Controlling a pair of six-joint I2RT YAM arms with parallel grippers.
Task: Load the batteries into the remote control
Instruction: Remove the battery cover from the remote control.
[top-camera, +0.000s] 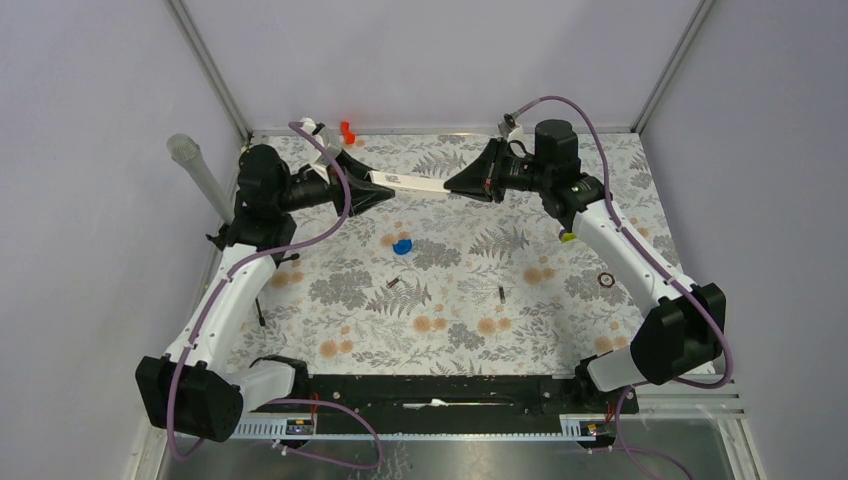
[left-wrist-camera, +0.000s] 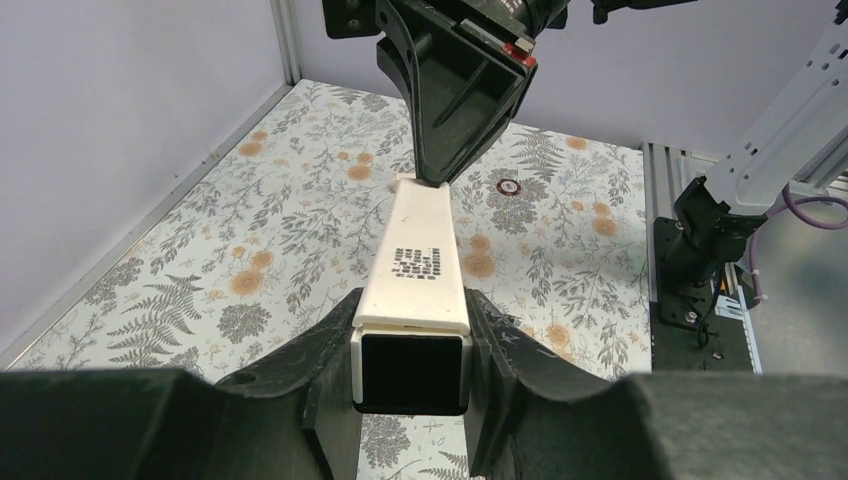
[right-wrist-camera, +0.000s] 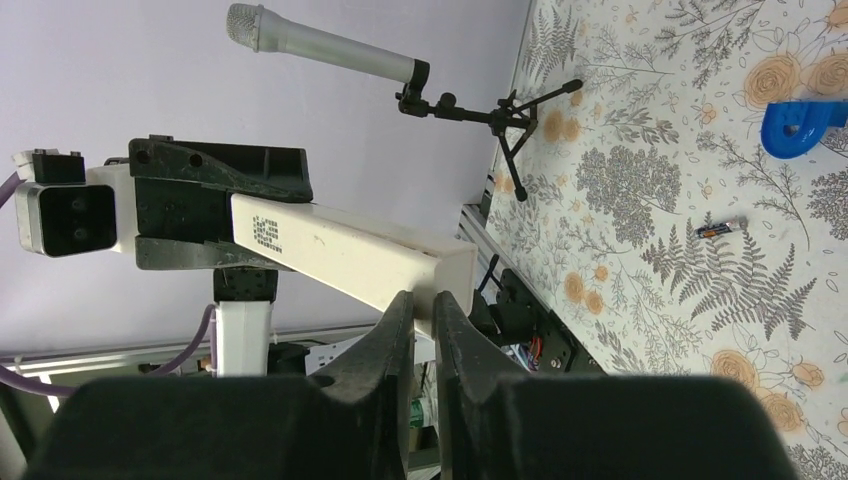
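Remote control held off the floral table between two arms, one at each end, near the far wall. We see the left gripper parted just wide enough to take the bar's width, its two black fingers pressed flat against the long sides and clamping the end nearest its own camera. That end shows a dark square recess, the only hollow in sight, and its inside is too dark for us to say whether anything sits in it. At the opposite end, the right gripper is drawn almost fully together, only a thin slit showing between its fingers, and it pinches the lower edge of the white casing there. A small block of black print sits on the bar's upper face. From the overhead view we find the remote spanning the gap between the two wrists, tilted slightly down to the right. One battery lies loose on the table well in front of the remote, and a second battery lies farther right, apart from the first. A blue blob rests between the remote and the first battery. A small dark ring lies beside the right arm, and a microphone stands at the left wall.
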